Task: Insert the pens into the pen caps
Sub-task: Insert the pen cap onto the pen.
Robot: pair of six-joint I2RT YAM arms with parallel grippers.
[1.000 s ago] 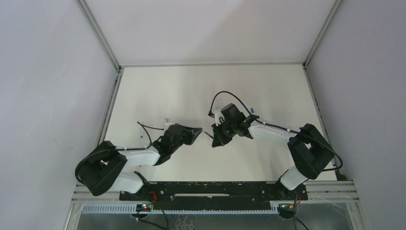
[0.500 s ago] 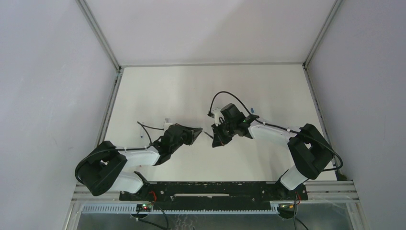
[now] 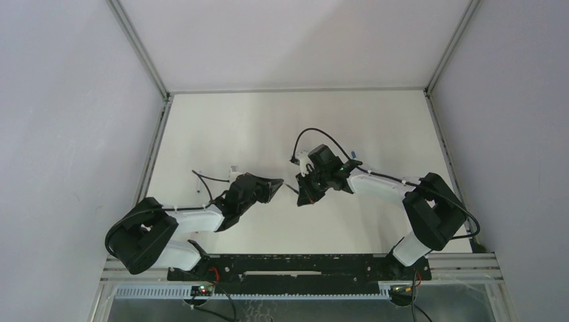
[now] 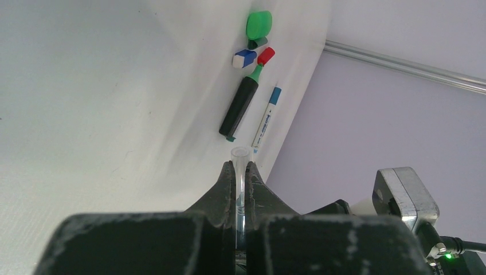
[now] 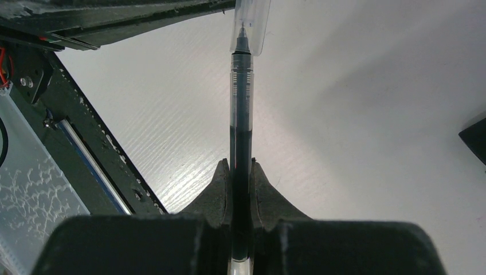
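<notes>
pen (image 5: 240,114) tip in cap (image 5: 250,26), markers (image 4: 239,106) lying beyond

Table (image 4: 86,86), wall (image 4: 367,132), rail (image 4: 401,64)
White table is lying under the jaws; metal rail is crossing the lilac wall beyond, right.

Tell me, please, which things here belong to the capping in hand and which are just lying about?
In hand: black pen in the right end effector; clear cap in the left end effector.

Lying about, waiting their turn: black marker, white pen, red cap, green cap, blue cap.
</notes>
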